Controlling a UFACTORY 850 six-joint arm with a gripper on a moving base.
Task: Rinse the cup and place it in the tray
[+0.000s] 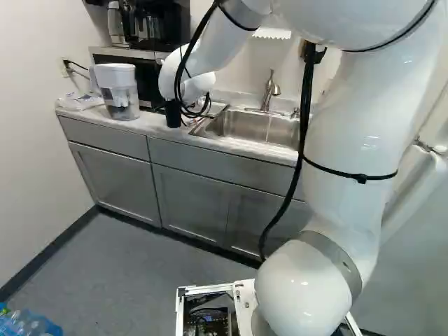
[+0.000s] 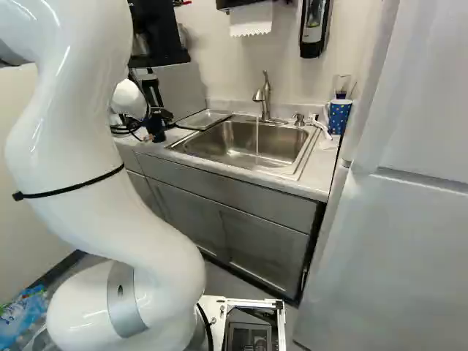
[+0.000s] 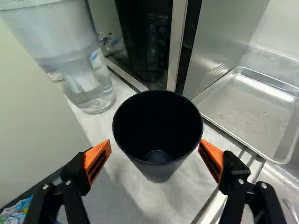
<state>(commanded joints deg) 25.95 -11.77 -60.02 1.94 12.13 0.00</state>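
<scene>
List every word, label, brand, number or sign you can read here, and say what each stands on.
None is clear enough to quote.
Microwave control panel: markings too small.
Wall dispenser: label too small.
Bottle wrapping: print blurred.
Grey band on the arm: small mark, unreadable.

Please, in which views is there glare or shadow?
Wrist view: glare on the metal tray, soft shadow on the counter beside the cup, whose inside looks very dark. Both base views: small bright highlights on the white arm.
</scene>
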